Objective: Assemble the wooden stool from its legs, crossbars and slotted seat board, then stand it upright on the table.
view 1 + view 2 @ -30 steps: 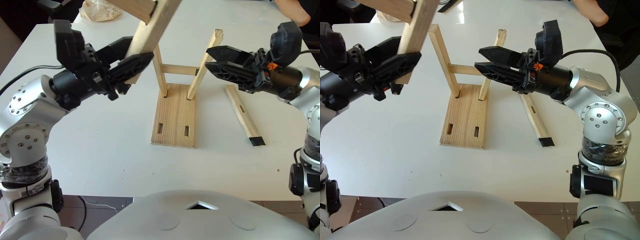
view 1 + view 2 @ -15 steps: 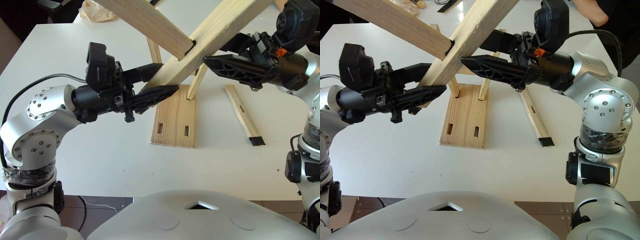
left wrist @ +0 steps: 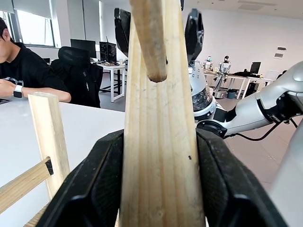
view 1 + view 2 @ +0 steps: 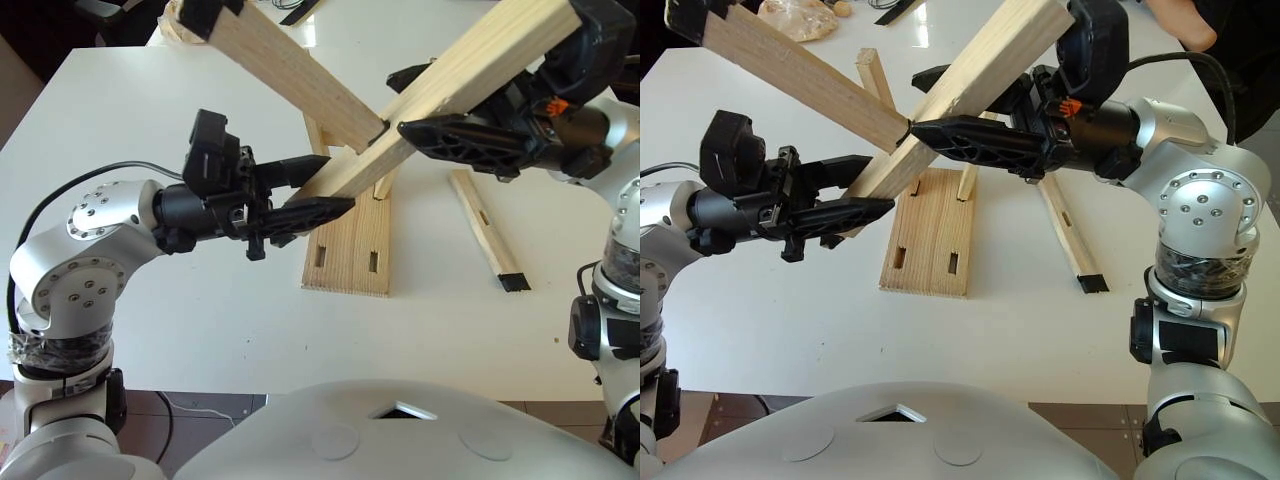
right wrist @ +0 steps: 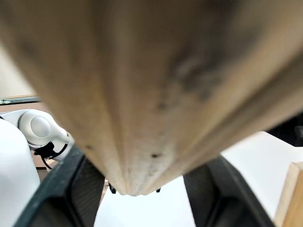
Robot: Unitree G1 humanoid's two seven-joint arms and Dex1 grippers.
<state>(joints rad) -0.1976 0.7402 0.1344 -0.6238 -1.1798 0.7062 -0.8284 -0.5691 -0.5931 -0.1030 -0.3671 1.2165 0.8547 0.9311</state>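
Note:
My left gripper (image 4: pixel 335 182) is shut on the lower end of a long wooden leg (image 4: pixel 470 60) that slants up to the right above the table. A crossbar (image 4: pixel 290 70) is joined to this leg and sticks out up-left. My right gripper (image 4: pixel 397 102) is shut on the same leg, near the joint. Below them the slotted seat board (image 4: pixel 348 250) lies flat. A frame of two legs and a crossbar (image 4: pixel 873 75) stands in the board's far slots. In the left wrist view the leg (image 3: pixel 161 142) is squeezed between black fingers (image 3: pixel 90 189).
A loose leg (image 4: pixel 483 232) with a black end cap lies on the white table (image 4: pixel 200 320), right of the board. A crumpled bag (image 4: pixel 800 15) sits at the far left edge. A person's arm (image 4: pixel 1180 20) rests at the far right corner.
My left gripper swung the leg-and-crossbar piece from near upright on the left to a slant across the board. The right gripper rose from beside the standing frame and closed on that leg.

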